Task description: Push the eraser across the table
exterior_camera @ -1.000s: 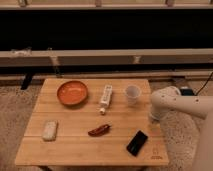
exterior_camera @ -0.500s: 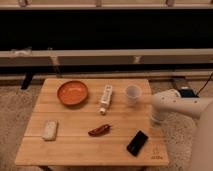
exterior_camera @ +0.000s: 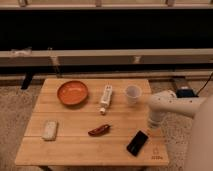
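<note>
The eraser (exterior_camera: 137, 142), a flat black slab, lies at an angle near the front right corner of the light-wood table (exterior_camera: 75, 147). My white arm reaches in from the right, and its end points down over the table's right edge. The gripper (exterior_camera: 152, 125) is shut and holds nothing. It hangs just behind and to the right of the eraser, a short gap away from it.
On the table are an orange bowl (exterior_camera: 72, 92), a long white stick (exterior_camera: 105, 98), a white cup (exterior_camera: 132, 93), a red pepper (exterior_camera: 99, 130) and a whitish block (exterior_camera: 49, 130). Speckled floor surrounds the table, and a low rail and dark wall stand behind it.
The arm's end has dropped a little toward the table's right edge, closer to the eraser. Nothing on the table has moved.
</note>
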Action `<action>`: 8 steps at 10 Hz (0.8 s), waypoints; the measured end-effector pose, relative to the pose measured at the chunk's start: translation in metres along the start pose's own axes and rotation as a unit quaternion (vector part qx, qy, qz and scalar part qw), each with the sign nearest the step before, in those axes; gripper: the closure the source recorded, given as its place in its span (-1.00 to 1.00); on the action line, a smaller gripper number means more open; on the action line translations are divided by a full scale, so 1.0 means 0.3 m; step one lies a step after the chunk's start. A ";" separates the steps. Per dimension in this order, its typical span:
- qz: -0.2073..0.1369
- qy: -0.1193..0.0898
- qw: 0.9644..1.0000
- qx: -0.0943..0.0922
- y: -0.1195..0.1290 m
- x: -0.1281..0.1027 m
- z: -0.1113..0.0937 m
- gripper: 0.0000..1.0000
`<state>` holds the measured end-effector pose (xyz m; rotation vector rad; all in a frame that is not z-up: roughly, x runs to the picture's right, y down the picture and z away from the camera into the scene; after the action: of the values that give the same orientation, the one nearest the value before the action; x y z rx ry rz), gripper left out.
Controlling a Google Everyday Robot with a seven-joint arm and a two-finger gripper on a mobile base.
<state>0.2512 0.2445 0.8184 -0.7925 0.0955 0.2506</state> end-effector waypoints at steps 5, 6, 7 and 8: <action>-0.049 0.001 0.998 -0.026 0.096 -0.105 0.017 1.00; -0.057 0.000 0.998 -0.030 0.112 -0.125 0.018 1.00; -0.065 -0.001 0.997 -0.036 0.134 -0.143 0.021 1.00; -0.074 -0.002 0.996 -0.042 0.164 -0.162 0.026 1.00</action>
<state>0.1913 0.2740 0.7985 -0.8792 0.0225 0.1173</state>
